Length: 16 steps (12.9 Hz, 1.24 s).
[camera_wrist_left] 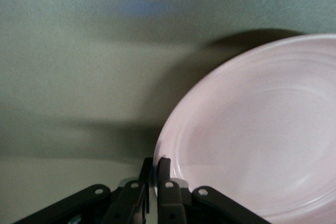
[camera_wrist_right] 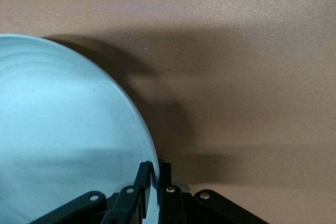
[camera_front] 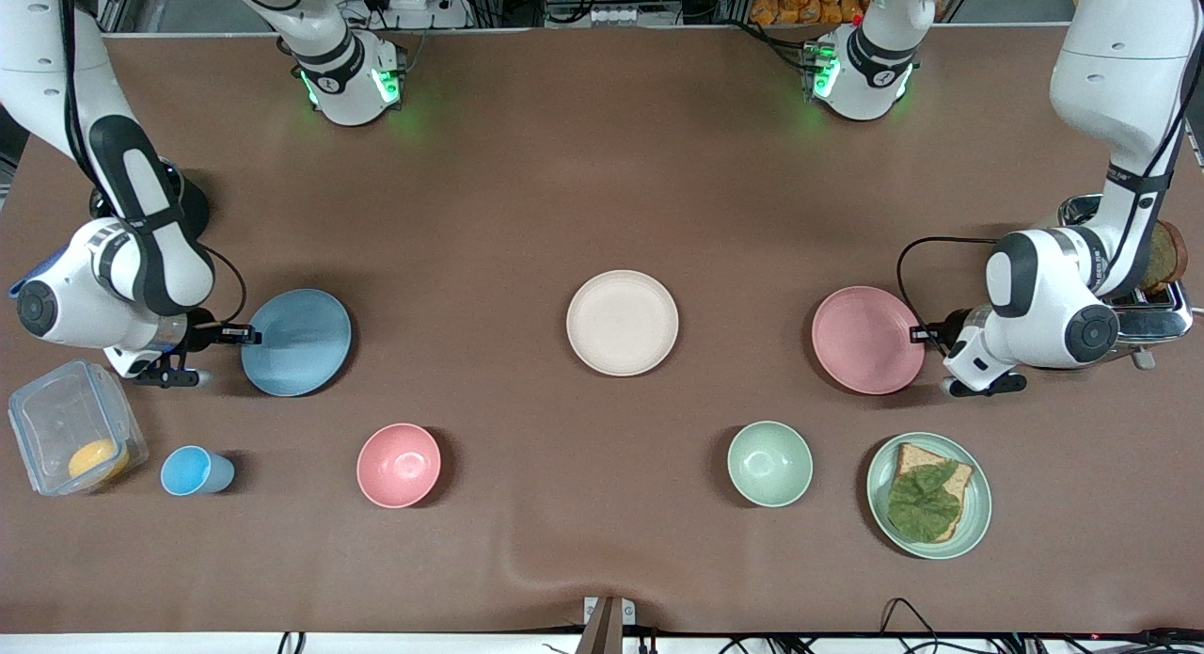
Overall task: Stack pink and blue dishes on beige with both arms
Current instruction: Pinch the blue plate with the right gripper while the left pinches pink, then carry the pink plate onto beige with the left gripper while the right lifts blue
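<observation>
Pink plate (camera_front: 867, 340) and blue plate (camera_front: 297, 342) look light, stiff and slick, best pinched at the rim; left end effector (camera_wrist_left: 153, 174) and right end effector (camera_wrist_right: 154, 177) each clamp an edge, both plates flanking the beige plate (camera_front: 622, 322) mid-tabletop (camera_front: 602, 165)

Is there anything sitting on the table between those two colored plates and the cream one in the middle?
Nothing visible. Bare table lies between the blue plate, the pink plate and the beige plate. The bowls sit nearer the front camera, off that line. Each gripper's jaws are already shut on its plate's rim.
</observation>
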Available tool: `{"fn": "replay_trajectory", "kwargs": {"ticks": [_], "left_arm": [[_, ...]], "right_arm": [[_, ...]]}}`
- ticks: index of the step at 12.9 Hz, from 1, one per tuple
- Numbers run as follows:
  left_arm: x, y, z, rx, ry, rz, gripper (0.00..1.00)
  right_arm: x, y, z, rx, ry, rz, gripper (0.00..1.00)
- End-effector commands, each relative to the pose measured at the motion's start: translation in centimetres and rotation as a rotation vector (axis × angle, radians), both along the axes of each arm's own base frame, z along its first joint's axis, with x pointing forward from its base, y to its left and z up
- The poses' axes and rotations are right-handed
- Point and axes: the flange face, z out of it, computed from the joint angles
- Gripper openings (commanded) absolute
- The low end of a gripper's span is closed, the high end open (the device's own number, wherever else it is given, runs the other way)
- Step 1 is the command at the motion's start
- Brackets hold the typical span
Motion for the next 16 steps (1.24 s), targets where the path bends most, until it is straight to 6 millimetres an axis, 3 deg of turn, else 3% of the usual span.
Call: {"fn": "replay_trajectory", "kwargs": {"ticks": [1, 4, 9, 12, 16], "left_arm": [[0.4, 0.1, 0.2, -0.021, -0.016, -0.002, 0.0], [1.6, -1.5, 2.9, -0.023, -0.055, -0.007, 0.0], [3.9, -8.2, 9.2, -0.083, -0.008, 0.03, 0.0], [4.2, -12.3, 11.0, -0.103, -0.014, 0.027, 0.0], [3.4, -18.6, 12.0, -0.158, -0.011, -0.024, 0.0]], "right_arm": [[0.3, -0.2, -0.3, 0.032, -0.015, 0.009, 0.0], [0.8, -0.9, 1.0, 0.079, 0.016, 0.02, 0.0], [1.9, -1.1, 3.0, 0.173, -0.001, 0.032, 0.0], [3.7, -0.8, 6.9, 0.224, 0.039, 0.062, 0.0], [6.0, 1.0, 12.4, 0.254, 0.069, 0.096, 0.0]]}}
